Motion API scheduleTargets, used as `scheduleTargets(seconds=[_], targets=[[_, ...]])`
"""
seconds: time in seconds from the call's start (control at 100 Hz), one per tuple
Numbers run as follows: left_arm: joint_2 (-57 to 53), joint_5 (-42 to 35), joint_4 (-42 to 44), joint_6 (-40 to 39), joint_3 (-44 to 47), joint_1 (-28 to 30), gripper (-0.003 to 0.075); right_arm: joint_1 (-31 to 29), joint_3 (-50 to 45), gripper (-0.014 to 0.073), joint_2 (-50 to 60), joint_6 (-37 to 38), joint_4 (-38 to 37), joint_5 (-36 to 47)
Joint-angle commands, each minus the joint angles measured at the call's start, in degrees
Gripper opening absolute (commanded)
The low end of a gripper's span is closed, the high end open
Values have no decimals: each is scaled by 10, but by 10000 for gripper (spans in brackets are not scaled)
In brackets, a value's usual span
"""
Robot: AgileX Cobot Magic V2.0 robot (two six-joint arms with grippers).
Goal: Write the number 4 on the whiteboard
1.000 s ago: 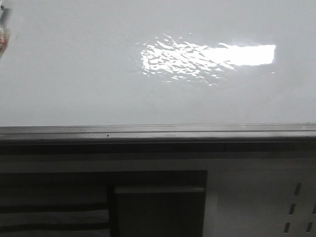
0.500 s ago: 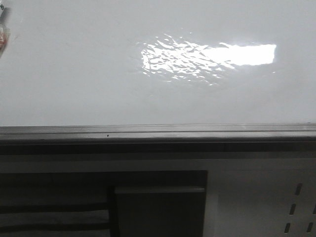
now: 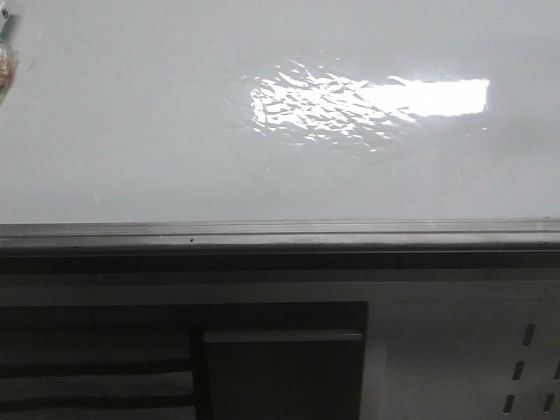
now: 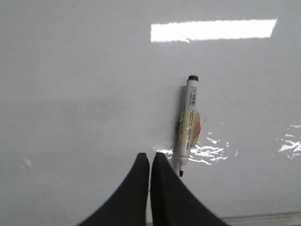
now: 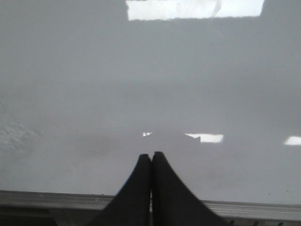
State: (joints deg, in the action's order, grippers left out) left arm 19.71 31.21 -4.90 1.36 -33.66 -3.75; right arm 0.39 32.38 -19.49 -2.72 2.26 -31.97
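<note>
Black and pressed together, the fingers of my left pincer (image 4: 149, 160) hold nothing; my right pincer (image 5: 151, 157) is closed and empty too. Beyond the grey rail (image 3: 280, 234) lies the glossy whiteboard (image 3: 131, 131), unmarked. A marker (image 4: 188, 125) rests on it well below and beyond my left fingertips.

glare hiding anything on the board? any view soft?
Front view: rippled blown-out glare patch on the glossy white whiteboard; no strokes visible. Left wrist view: rectangular light reflection, sharp white marker pen with black tip casting a shadow. Right wrist view: hazy, low contrast, shut right tool.
</note>
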Motion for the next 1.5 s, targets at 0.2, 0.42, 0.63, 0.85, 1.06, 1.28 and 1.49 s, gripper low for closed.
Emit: scheduleTargets(seconds=[0.2,0.42,0.63,0.85,1.06,1.28,1.49], targets=[[25,-28,-3,-6,-21,0,-20,-3,22,-72,-28,-3,-7,31],[25,-29,-4,-6,-21,0,-20,-3,21,-72,-28,-3,0,30],[25,-33,6,-6,-19,2,-4,-3,15,6,-28,-3,0,28],[25,-45,6,-6,-19,2,457,-3,12,461,-28,-3,0,36],[25,-45,6,-6,-19,2,519,-3,12,510,-28,-3,0,36],[25,-45,-9,-6,-19,2,472,-3,12,510,-28,-3,3,36],[44,-37,-17,32,-16,2,439,-3,12,510,-28,-3,3,36]])
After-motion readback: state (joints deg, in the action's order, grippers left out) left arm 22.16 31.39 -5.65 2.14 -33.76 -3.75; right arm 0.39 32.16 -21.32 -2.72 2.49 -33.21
